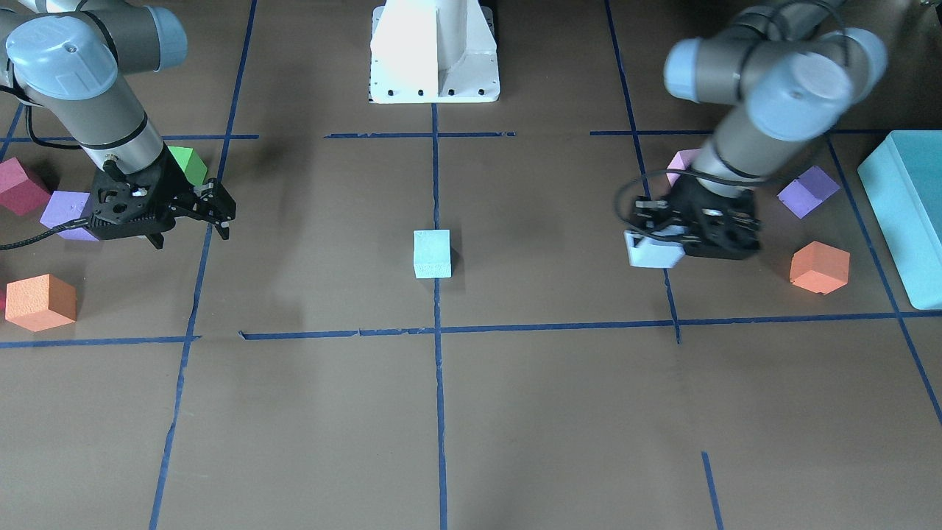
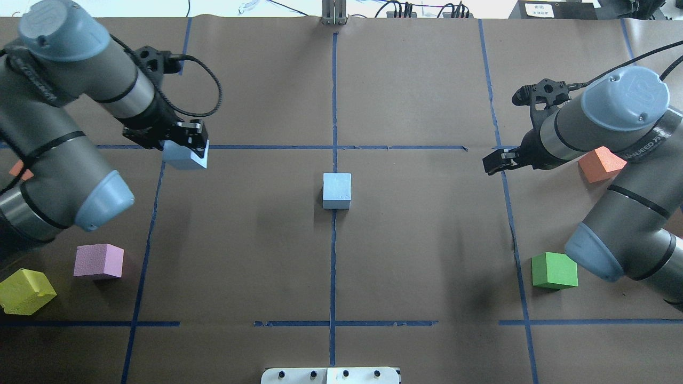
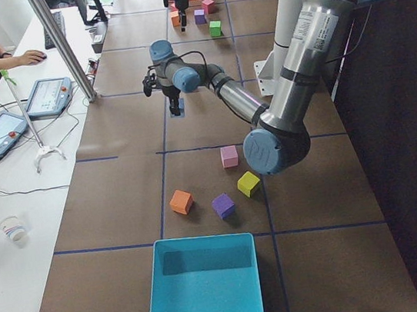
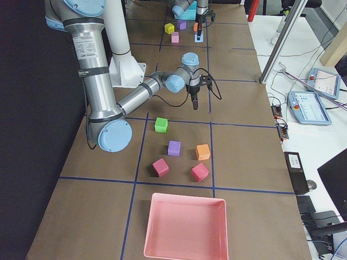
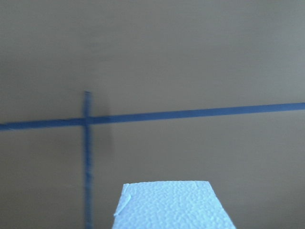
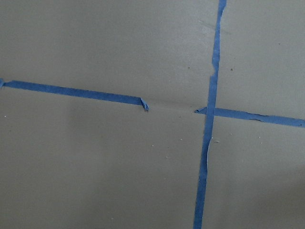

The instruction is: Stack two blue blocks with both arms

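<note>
— Where are the blue blocks?

— One blue block sits on the worktop, right in the middle. It lies on a line of blue tape. Nothing touches it.

— And the second one?

— The other blue block is in the left tool. The tool is clenched on it and grips it from above. It is over a spot where two tape lines meet, on the robot's left side, well apart from the middle block.

— Is it up in the air?

— Yes, it is clear of the worktop. The camera on the left wrist shows its bumpy face at the bottom edge, with brown paper and tape past it.

— What about the right tool?

— It hangs over a tape line on the robot's right side, well apart from both blue blocks. Its fingers are apart. Its wrist camera shows only brown paper and crossing tape.

— What else is there?

— An orange cube peeks out by the right arm, and a green cube sits nearer the robot. On the left side there is a pink cube and a yellow cube.
</note>
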Available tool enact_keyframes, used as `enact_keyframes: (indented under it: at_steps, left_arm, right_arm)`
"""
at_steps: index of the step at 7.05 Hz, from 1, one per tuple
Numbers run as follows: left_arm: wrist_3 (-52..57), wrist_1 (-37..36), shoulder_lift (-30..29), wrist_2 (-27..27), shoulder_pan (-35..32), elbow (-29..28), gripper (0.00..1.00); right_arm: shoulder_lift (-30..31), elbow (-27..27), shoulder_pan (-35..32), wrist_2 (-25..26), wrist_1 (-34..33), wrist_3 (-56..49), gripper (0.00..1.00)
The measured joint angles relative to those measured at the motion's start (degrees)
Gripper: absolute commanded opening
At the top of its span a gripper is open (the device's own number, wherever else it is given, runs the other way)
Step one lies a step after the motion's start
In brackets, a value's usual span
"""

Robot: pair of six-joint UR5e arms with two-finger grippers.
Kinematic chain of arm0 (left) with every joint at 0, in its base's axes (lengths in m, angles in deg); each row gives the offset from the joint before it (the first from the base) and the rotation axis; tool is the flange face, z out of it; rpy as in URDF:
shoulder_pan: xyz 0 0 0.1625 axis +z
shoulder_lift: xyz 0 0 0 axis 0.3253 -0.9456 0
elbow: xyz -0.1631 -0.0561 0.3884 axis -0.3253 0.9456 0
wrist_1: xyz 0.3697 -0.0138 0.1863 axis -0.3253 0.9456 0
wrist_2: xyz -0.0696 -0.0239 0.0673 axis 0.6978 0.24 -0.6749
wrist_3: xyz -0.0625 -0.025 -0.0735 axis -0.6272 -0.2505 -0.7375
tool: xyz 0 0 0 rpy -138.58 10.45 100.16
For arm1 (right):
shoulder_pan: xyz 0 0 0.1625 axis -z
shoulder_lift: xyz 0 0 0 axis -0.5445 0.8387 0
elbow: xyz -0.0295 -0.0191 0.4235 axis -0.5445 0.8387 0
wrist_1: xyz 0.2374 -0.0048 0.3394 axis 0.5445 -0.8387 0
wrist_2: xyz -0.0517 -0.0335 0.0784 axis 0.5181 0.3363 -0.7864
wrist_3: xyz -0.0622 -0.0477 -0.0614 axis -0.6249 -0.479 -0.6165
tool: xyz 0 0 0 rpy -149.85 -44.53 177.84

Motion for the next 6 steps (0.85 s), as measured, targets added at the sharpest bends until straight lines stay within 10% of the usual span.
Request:
enact_keyframes:
  at_steps: [6]
  left_arm:
    - [-8.1, -5.7, -25.1, -9.2, 11.2, -21.0, 0.02]
  right_arm:
    - [0.3, 0.4, 0.2, 0.3, 0.0, 0.5, 1.00]
